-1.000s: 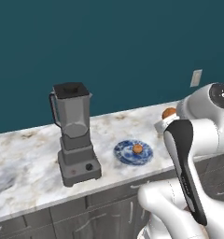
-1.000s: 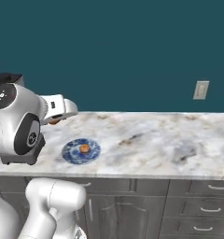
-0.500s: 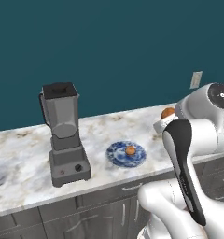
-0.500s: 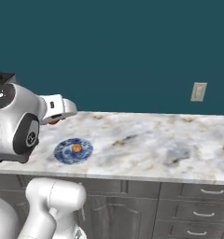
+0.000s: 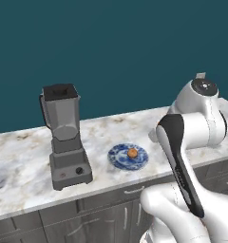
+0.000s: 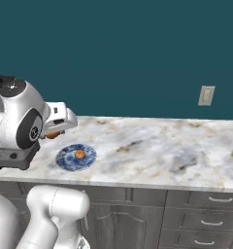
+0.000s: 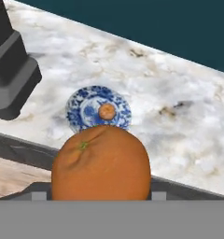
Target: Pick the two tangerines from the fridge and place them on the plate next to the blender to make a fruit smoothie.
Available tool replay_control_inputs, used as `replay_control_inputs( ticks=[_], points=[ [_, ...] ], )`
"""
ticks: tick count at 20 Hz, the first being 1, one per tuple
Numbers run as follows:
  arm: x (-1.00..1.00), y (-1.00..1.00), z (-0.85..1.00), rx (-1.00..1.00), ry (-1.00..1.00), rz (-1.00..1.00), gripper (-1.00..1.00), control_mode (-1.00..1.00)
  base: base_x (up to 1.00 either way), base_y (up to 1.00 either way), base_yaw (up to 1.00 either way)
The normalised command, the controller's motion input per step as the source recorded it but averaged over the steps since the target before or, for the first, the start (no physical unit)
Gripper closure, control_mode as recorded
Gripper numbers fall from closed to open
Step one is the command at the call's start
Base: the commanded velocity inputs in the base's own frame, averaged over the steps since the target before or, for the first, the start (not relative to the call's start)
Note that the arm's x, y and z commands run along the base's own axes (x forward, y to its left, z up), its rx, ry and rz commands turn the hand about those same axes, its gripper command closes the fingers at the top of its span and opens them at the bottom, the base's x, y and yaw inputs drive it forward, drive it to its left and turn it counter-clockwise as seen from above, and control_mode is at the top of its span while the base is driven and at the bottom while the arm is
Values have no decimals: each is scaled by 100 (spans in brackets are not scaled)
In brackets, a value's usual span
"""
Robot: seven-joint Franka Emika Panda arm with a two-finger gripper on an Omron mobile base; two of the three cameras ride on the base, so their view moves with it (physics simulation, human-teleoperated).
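My gripper (image 6: 54, 132) is shut on one tangerine (image 6: 51, 135), held above the counter's front edge just left of the plate. In the hand view this tangerine (image 7: 101, 164) looms large and covers the fingertips. The blue-and-white plate (image 5: 120, 160) (image 6: 67, 158) (image 7: 81, 112) lies on the marble counter right of the grey blender (image 5: 63, 137) (image 7: 11, 79). A second tangerine (image 5: 132, 153) (image 6: 79, 154) (image 7: 107, 111) rests on the plate. My arm hides most of the blender in the right base view. The fridge is out of view.
The marble counter (image 6: 162, 146) stretches to the right, with grey drawers (image 6: 201, 221) beneath it. A wall outlet (image 6: 206, 95) sits on the teal wall behind. A strip of wood floor (image 7: 16, 179) shows below the counter edge.
The whole scene slid slightly left in both base views as the camera moved, then settled. The tangerine stays in my gripper, and the other one has not moved on the plate.
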Motion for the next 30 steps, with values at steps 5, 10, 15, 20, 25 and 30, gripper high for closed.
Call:
replay_control_inputs(
  ticks=[5,10,15,20,25,30],
  points=[
    [31,22,-94,0,16,13,100,-100,0,0,0],
    [76,22,-47,0,0,32,100,-100,0,0,0],
    [86,58,-62,-1,18,15,100,-100,0,0,0],
    [76,36,-67,-5,34,7,100,-100,0,0,0],
    [40,17,-28,-8,25,6,100,-100,0,0,0],
    [64,0,-59,-3,2,3,100,-100,0,0,0]
  ],
)
